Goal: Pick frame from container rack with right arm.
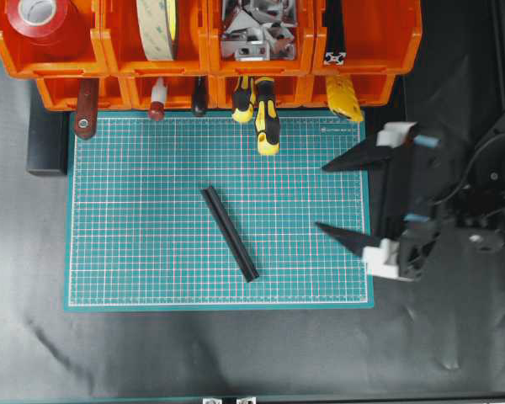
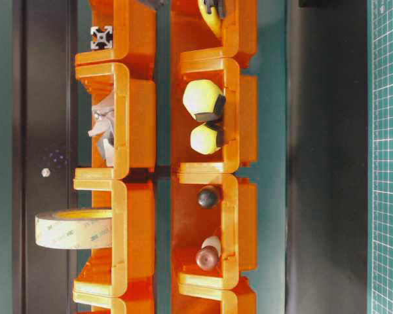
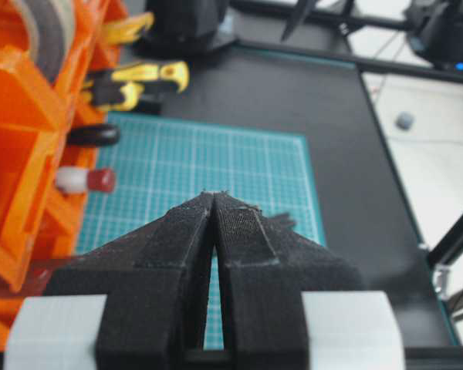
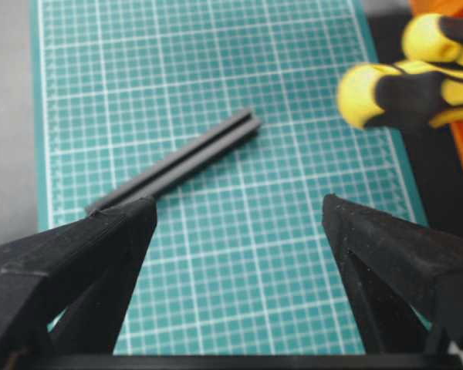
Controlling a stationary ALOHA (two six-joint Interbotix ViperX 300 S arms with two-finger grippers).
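The container rack [image 1: 206, 50] is sitting along the far edge of the bench [image 1: 236, 353], its orange bins stacked in 2 rows. In the upper row, the leftmost bin is holding a red tape roll [image 1: 38, 18], the next a tan tape roll [image 1: 157, 25], the 3rd a heap of silvery metal brackets [image 1: 257, 32], and the rightmost a black slotted bar lying lengthwise with its silvery square cut end [image 1: 335, 58] facing out. The lower bins are holding hand tools whose handles are poking out over the green cutting mat [image 1: 151, 252]: a brown handle [image 1: 86, 109], a red-and-white one [image 1: 157, 99], a black one [image 1: 199, 97], 2 yellow-and-black handles [image 1: 265, 118] and a yellow knife [image 1: 345, 97].

The frame [image 1: 230, 233] is lying flat and diagonal near the middle of the mat, touched by nothing.

The right pincer [image 1: 326, 198] is hovering over the mat's right edge with its fingers spread wide apart, holding nothing. In the left wrist view the left pincer [image 3: 214, 202] is showing its fingers pressed together, empty, with the rack at its left.
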